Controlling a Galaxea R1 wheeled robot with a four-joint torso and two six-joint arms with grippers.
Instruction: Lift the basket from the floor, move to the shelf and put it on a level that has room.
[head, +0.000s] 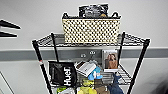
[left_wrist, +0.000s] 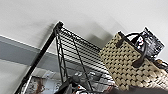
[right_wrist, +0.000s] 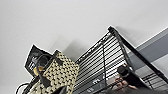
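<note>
On the top level (head: 47, 40) of the shelf (head: 140, 60) sits the basket (head: 91, 30), upright, roughly centred btwn the four posts, bare wire grid showing to each side of it. Cream weave, dark rim, black loop handles at both ends. A dark printed packet (head: 93, 10) sticks up out of it at the back. Shelf stands vs. a pale wall w/ a grey band (head: 15, 54). Tier below is cluttered: black bag w/ white lettering (head: 62, 73), a white-and-brown box (head: 85, 68), a photo card (head: 110, 60), blue items (head: 96, 73). Both wrist views look at the basket's ends from above the top level. Pincer state, left or right: open.
</note>
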